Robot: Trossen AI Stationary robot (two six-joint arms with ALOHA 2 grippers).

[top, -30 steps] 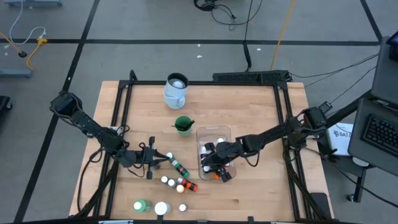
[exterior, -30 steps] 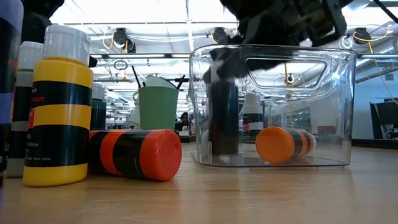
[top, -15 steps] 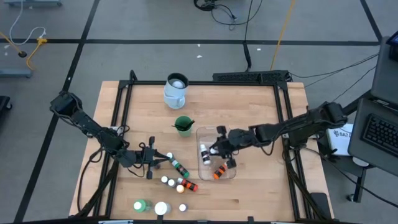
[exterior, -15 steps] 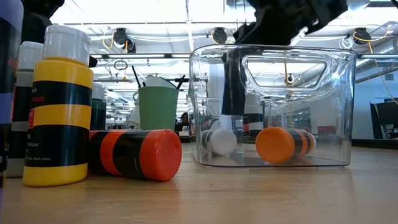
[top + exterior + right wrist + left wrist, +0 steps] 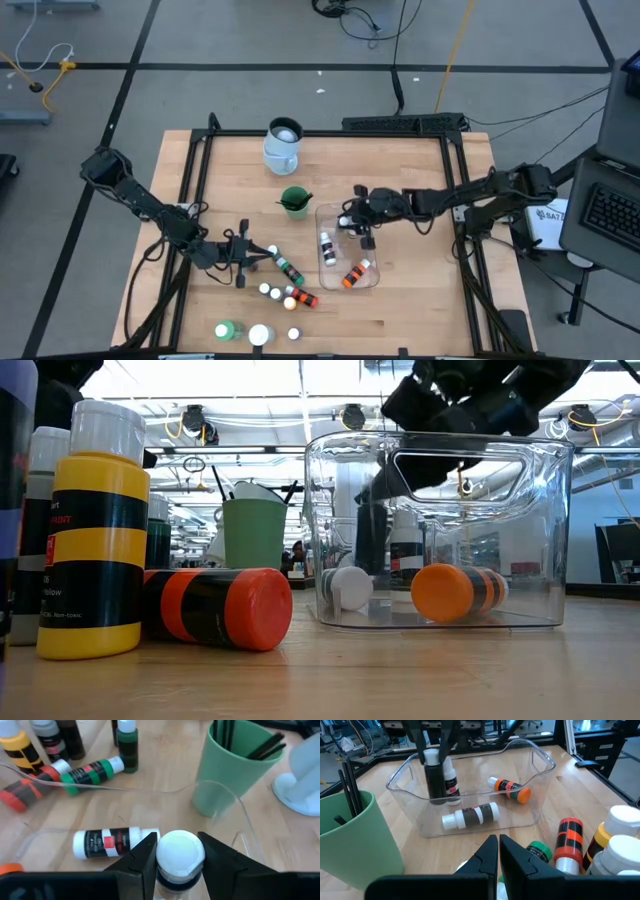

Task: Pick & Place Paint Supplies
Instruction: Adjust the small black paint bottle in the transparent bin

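Paint bottles: two lie in the clear tub (image 5: 372, 213).
A third white-capped bottle (image 5: 179, 854) is clamped upright by the right pincer (image 5: 177, 855); left pincer (image 5: 498, 851) is closed together, empty.

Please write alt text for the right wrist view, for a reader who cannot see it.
The right pincer grips a white-capped bottle inside the clear tub, where a white bottle lies. Beyond stand a green cup with dark brushes and more bottles.

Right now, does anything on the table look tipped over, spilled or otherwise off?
No spill or damage shows. Several paint bottles lie on their sides: an orange bottle and a white-capped one inside the clear tub, plus a green-banded bottle and an orange one on the wood. The right end effector grips one more bottle.
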